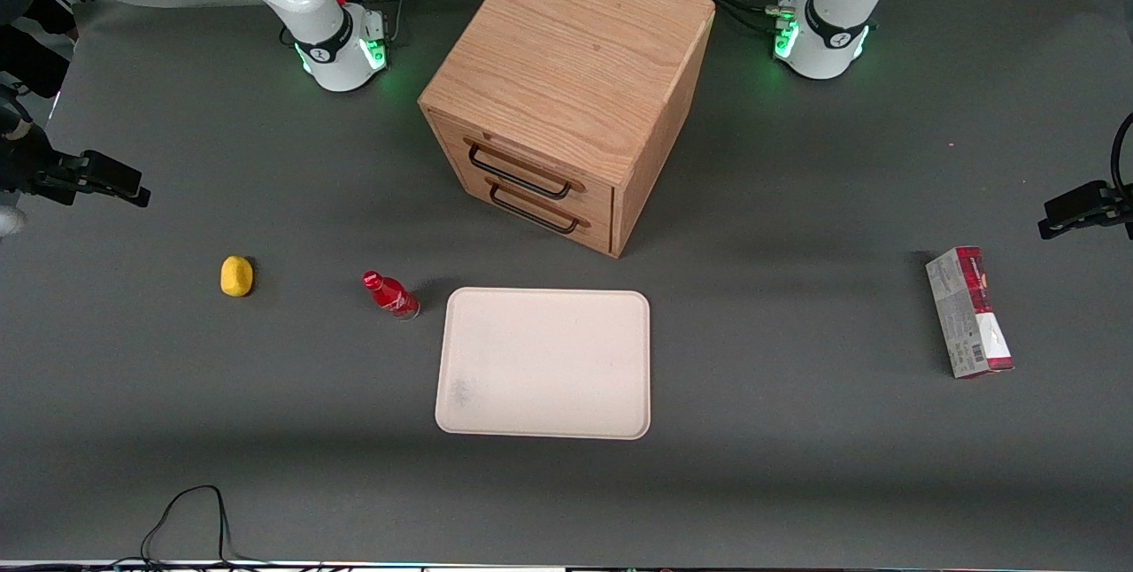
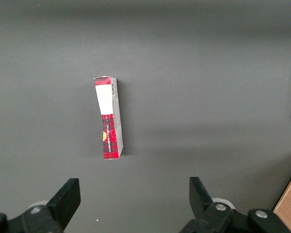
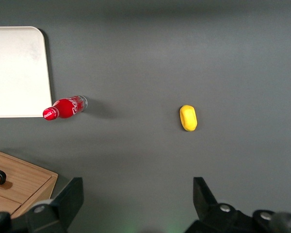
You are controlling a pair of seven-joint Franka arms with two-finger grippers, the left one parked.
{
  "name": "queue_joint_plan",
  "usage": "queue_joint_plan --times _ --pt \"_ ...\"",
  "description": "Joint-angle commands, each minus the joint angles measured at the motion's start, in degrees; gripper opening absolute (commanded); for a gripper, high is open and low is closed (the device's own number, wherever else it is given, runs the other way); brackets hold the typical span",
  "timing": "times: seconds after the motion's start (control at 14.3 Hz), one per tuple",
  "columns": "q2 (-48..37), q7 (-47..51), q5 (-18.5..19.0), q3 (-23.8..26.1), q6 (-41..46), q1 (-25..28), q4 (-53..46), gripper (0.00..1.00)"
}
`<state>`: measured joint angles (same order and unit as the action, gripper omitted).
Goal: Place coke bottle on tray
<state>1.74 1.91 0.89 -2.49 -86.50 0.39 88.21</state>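
The coke bottle [image 1: 390,295], small and red with a red cap and a clear base, stands on the grey table just beside the tray's corner that lies nearest the drawer cabinet, toward the working arm's end. In the right wrist view the coke bottle's cap overlaps the tray's corner. The tray [image 1: 544,364] is flat, cream-white and slightly smudged, with nothing on it. My gripper [image 3: 138,184] hangs high above the table, open and holding nothing, well apart from the bottle. It shows at the working arm's edge of the front view [image 1: 124,189].
A yellow lemon-like lump [image 1: 236,276] lies beside the bottle, farther toward the working arm's end. The wooden drawer cabinet [image 1: 566,85] stands farther from the camera than the tray. A red-and-grey carton [image 1: 969,313] lies toward the parked arm's end.
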Motion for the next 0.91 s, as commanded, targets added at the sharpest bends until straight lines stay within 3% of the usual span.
queue_joint_plan --times 0.0,0.84 --pt "0.3 -1.2 0.7 -0.6 0.5 0.7 -0.9 1.0" --pt "0.0 -1.0 -0.8 -0.7 0.5 0.8 0.3 1.0"
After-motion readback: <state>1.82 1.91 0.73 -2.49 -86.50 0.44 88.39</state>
